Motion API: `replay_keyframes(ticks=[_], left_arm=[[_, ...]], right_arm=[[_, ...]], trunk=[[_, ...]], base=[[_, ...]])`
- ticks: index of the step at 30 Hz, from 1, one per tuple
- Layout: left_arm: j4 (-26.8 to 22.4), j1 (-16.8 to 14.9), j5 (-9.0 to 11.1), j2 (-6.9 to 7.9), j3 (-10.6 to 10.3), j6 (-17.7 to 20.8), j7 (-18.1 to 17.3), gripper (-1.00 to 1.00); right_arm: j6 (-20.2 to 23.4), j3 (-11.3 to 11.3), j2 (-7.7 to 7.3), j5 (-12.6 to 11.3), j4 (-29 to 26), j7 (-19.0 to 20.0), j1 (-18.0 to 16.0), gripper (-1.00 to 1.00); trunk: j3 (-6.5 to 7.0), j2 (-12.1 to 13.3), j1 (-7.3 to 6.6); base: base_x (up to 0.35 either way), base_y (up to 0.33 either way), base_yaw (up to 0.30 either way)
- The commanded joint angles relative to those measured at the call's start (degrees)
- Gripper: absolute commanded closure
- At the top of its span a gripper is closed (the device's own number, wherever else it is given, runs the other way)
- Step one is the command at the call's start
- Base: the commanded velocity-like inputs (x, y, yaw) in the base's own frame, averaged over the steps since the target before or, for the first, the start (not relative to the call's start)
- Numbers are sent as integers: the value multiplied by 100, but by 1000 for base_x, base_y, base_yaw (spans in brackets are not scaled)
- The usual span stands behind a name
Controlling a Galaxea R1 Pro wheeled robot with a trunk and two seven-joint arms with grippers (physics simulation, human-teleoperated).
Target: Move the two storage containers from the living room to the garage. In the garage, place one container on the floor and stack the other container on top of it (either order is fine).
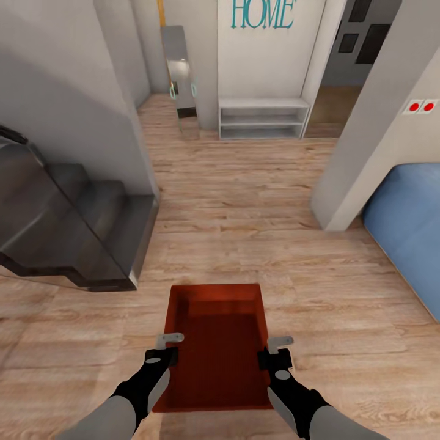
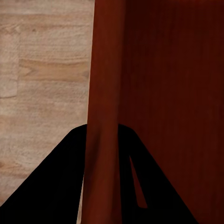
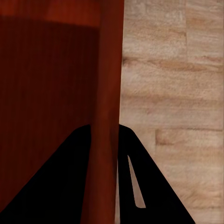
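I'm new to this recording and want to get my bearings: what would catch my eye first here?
The red-orange storage container stands out at the bottom centre of the head view, held over the wood-plank floor, the left gripper on its left wall and the right gripper on its right wall. Ahead, teal HOME lettering marks a white wall above a low white shelf. A blue sofa sits at the right, dark stairs at the left.

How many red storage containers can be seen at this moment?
1. The storage container is carried in front of the robot above the wood-plank floor, the left gripper on its left wall and the right gripper on its right wall. The second may be elsewhere.
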Motion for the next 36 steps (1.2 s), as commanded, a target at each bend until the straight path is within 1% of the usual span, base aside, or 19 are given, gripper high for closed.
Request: replay_keyframes(ticks=[1,10,19,36], left_arm=[[-34,0,-144,2,23,-7,104,100],[-34,0,-144,2,23,-7,104,100],[-25,0,-137,2,23,-7,104,100],[-25,0,-135,2,26,10,104,100]], right_arm=[[-44,-74,-4,-177,27,-47,-8,100],[-44,-74,-6,-180,27,-53,-6,100],[-44,-74,-6,-179,27,-56,-7,100],[-44,-74,-6,-175,27,-54,-7,100]], trunk=[[-8,-9,6],[-8,-9,6],[-20,-9,6],[-21,-9,6]], base=[[322,0,0],[322,0,-4],[322,0,-111],[322,0,-4]])
